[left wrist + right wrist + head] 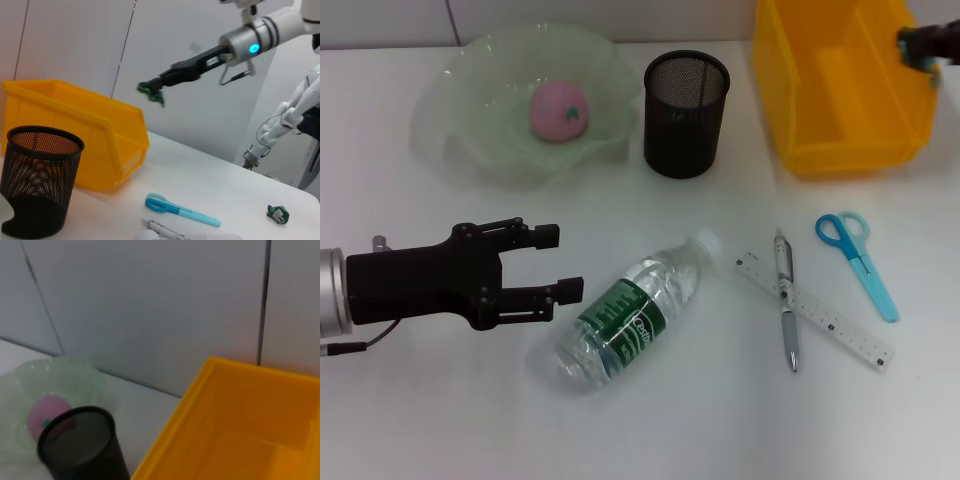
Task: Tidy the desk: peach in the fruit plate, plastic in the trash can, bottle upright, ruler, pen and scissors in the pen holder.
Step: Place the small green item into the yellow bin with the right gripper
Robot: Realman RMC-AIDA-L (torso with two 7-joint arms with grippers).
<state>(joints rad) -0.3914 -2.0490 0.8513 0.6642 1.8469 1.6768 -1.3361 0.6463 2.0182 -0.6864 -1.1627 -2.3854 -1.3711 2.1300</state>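
Observation:
The pink peach (558,110) lies in the pale green fruit plate (470,70) at the back left. A clear bottle (632,312) with a green label lies on its side at the centre. My left gripper (562,263) is open just left of it, not touching. The pen (786,300) lies across the white ruler (840,325), with the blue scissors (860,260) to their right. My right gripper (156,91) hovers over the far right rim of the yellow trash can (840,90), shut on a green scrap of plastic (150,91). The black mesh pen holder (686,115) stands empty.
A second small green scrap (278,214) lies on the table beyond the scissors (180,207), seen only in the left wrist view. The trash can's inside (240,430) looks empty. A grey wall closes off the back of the white table.

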